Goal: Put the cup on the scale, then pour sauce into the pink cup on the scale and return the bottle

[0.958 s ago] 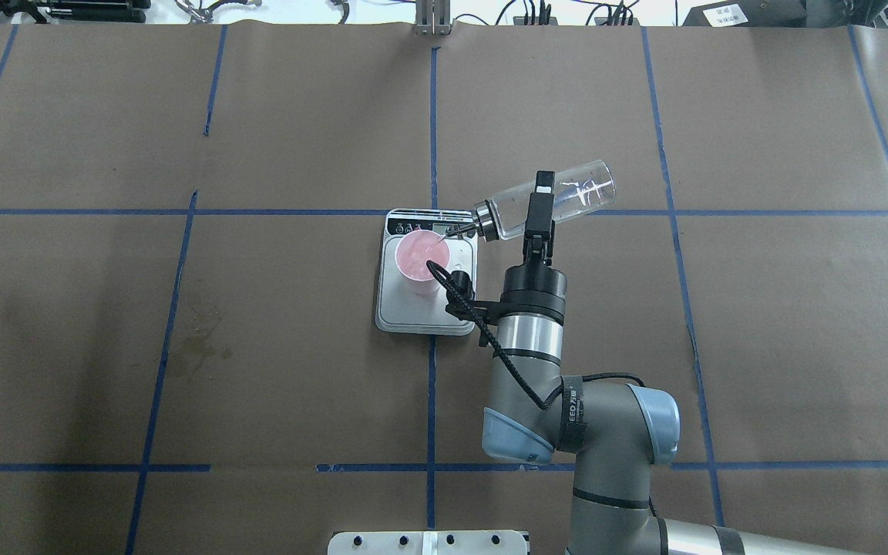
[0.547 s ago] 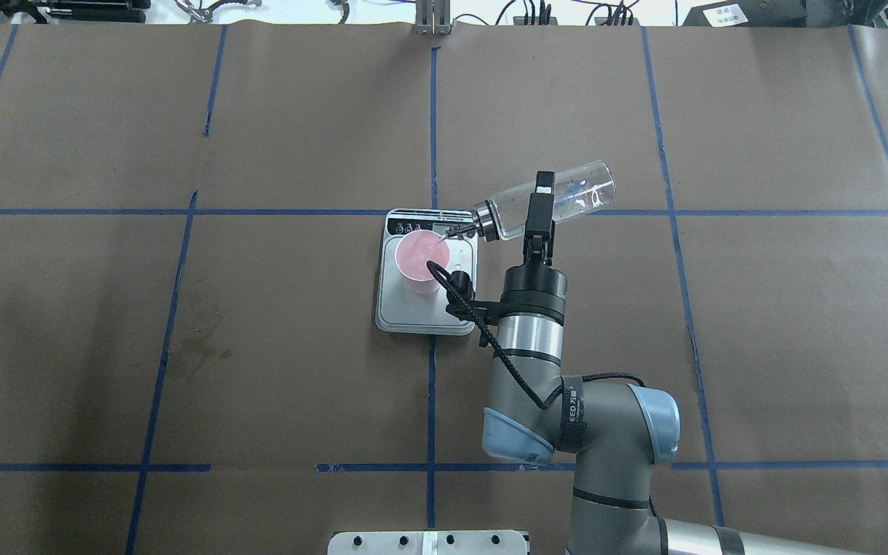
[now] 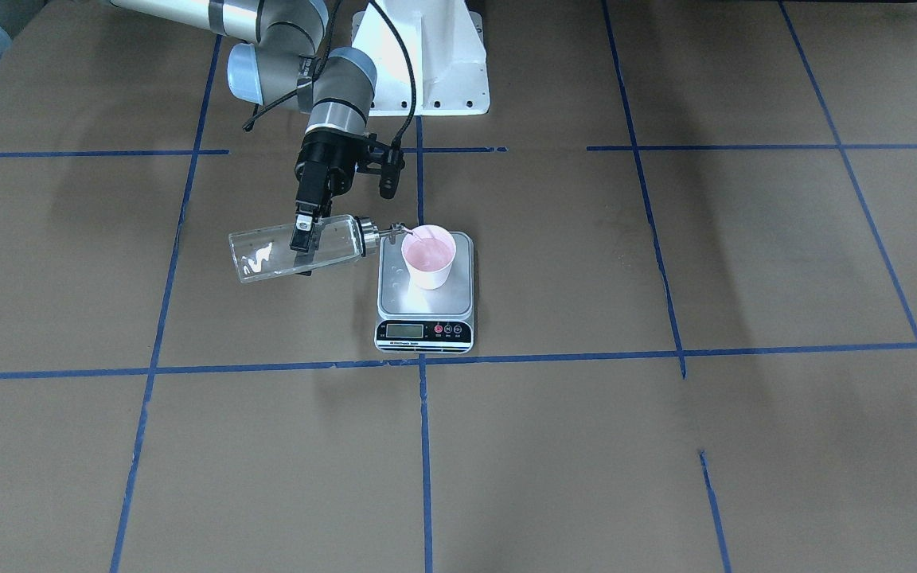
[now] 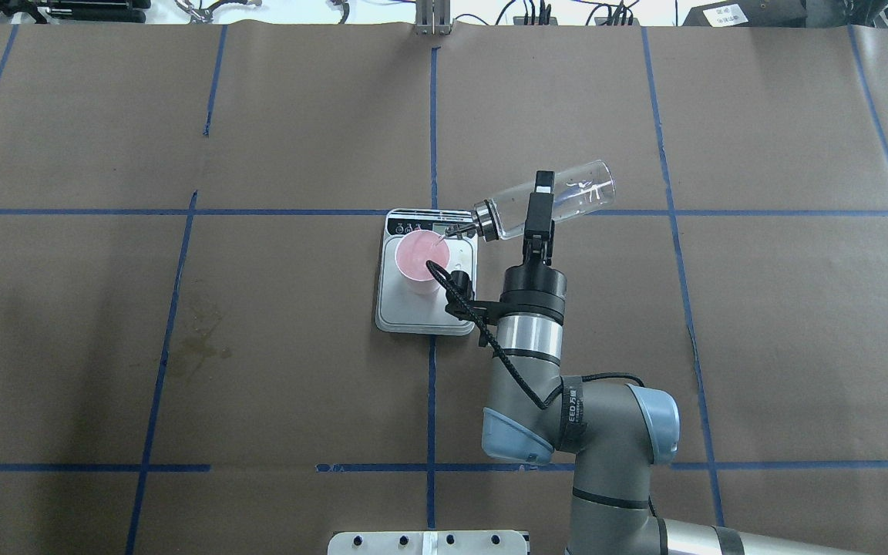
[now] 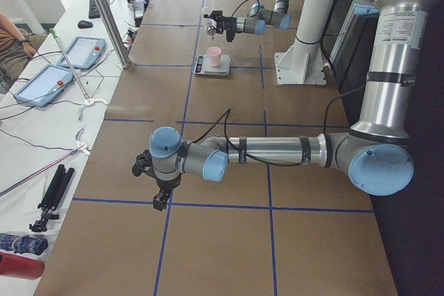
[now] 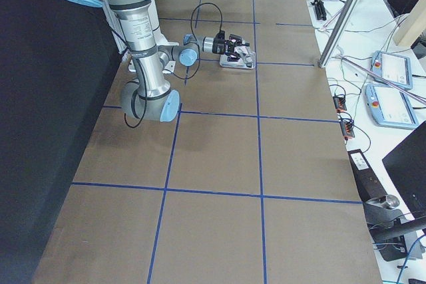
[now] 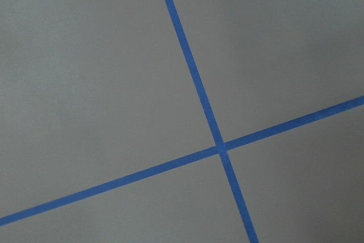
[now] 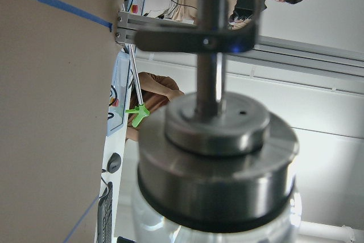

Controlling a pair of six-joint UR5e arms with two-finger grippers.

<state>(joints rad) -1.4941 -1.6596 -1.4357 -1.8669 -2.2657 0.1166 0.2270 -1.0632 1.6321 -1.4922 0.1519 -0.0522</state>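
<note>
Reading the overhead view with 12 o'clock pointing away from the robot: the cup (image 4: 417, 258) stands upright on the scale (image 4: 413, 312), toward the display end of the platform, so I count the first step done. I judge the pour to be in hand. The right tool (image 4: 540, 202) is clamped across the middle of the bottle (image 4: 579, 189), one finger on each side of the glass, holding it clear of the worktop (image 4: 259, 347) at about 2 o'clock from the cup. The bottle's long axis runs from 2 o'clock to 8 o'clock, tipped close to level, with its base high and far and its cap (image 4: 484, 220) low. The spout (image 4: 455, 229) points at 8 o'clock, its tip over the cup's rim. The sauce is too clear for me to confirm a stream. Left to do: finish pouring, right the bottle and return it. The left tool (image 5: 161, 199) hangs well apart; I cannot tell how it is set.
</note>
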